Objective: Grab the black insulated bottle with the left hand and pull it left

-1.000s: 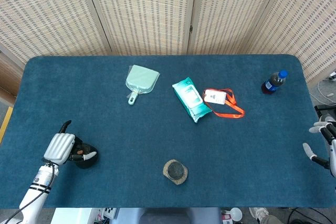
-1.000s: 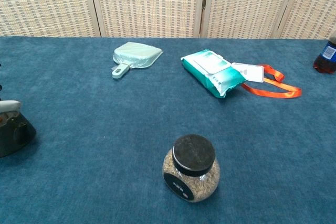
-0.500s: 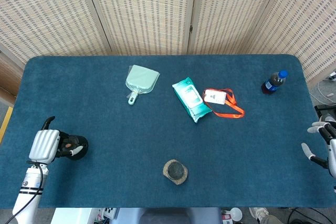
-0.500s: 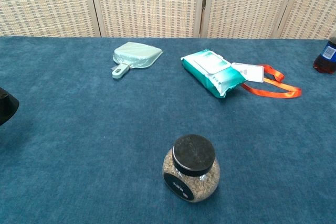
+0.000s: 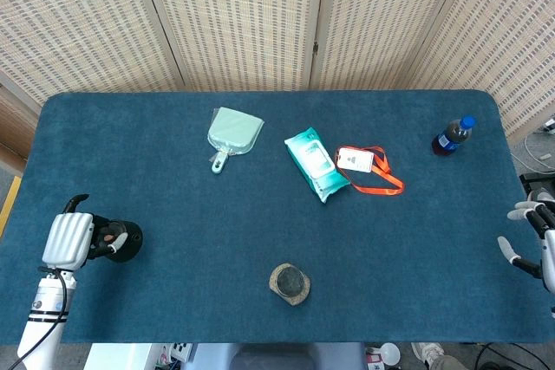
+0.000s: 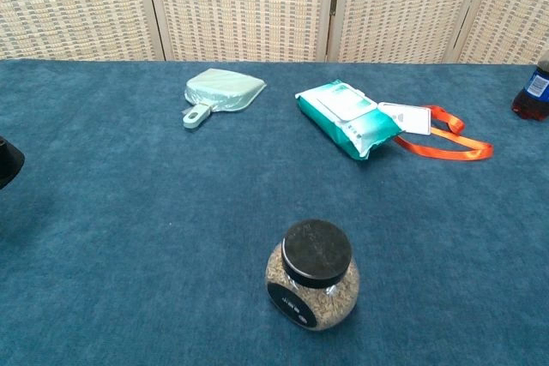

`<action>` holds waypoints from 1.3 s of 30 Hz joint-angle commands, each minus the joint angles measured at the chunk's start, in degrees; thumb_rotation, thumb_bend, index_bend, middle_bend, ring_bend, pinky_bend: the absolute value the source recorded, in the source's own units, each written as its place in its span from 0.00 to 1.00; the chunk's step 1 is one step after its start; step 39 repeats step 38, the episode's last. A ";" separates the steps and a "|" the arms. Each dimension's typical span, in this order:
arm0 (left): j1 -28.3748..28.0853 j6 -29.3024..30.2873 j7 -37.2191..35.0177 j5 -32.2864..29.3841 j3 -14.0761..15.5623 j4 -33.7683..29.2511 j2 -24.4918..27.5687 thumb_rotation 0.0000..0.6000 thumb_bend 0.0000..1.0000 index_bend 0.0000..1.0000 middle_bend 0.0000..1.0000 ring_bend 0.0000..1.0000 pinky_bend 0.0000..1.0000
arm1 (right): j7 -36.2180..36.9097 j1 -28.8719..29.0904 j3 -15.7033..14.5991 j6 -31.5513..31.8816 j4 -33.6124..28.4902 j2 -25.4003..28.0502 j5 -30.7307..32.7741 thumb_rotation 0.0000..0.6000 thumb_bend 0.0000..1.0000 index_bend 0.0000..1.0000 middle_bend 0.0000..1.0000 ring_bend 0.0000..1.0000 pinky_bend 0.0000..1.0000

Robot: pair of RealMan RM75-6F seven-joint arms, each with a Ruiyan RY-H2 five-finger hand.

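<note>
The black insulated bottle (image 5: pixel 120 243) is held in the air near the table's front left corner, seen from above. My left hand (image 5: pixel 74 239) grips it from its left side, fingers wrapped around it. In the chest view only a sliver of the bottle (image 6: pixel 9 162) shows at the left edge, and the left hand is out of frame there. My right hand (image 5: pixel 531 241) hangs beyond the table's right edge with fingers spread, holding nothing.
A jar of grains with a black lid (image 5: pixel 290 282) stands near the front middle. Further back lie a mint dustpan (image 5: pixel 232 134), a teal wipes pack (image 5: pixel 314 162), a badge on an orange lanyard (image 5: pixel 368 167) and a small dark drink bottle (image 5: pixel 451 136).
My left hand has lifted the black bottle up and slightly leftward, most of it in the first half second. The right hand has not moved.
</note>
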 commanded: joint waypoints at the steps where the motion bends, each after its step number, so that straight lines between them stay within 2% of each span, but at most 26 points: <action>1: 0.04 0.16 0.00 0.27 -0.05 0.01 0.04 0.86 0.25 1.00 1.00 0.93 0.18 | 0.01 0.03 -0.02 -0.14 0.06 -0.03 0.11 1.00 0.26 0.43 0.34 0.23 0.23; 7: 0.08 0.15 -0.10 1.08 0.17 0.03 0.31 0.88 0.31 1.00 1.00 0.93 0.19 | 0.20 0.08 -0.05 -0.30 0.28 -0.17 0.26 1.00 0.26 0.43 0.34 0.23 0.23; 15: 0.00 -0.25 0.85 1.77 0.62 0.07 0.48 0.91 0.32 1.00 1.00 0.93 0.19 | 0.47 0.22 -0.07 -0.71 0.67 -0.31 0.50 1.00 0.26 0.43 0.34 0.23 0.23; 22: -0.17 -1.20 2.10 2.28 1.39 0.10 0.67 1.00 0.32 1.00 1.00 0.93 0.19 | 0.50 0.51 -0.10 -1.27 0.89 -0.43 0.64 1.00 0.26 0.43 0.34 0.23 0.23; 39: 0.01 -1.27 2.10 2.81 1.77 0.97 -0.04 1.00 0.32 1.00 1.00 0.93 0.20 | 0.02 0.34 -0.25 -1.00 0.16 -0.13 0.57 1.00 0.26 0.43 0.34 0.23 0.23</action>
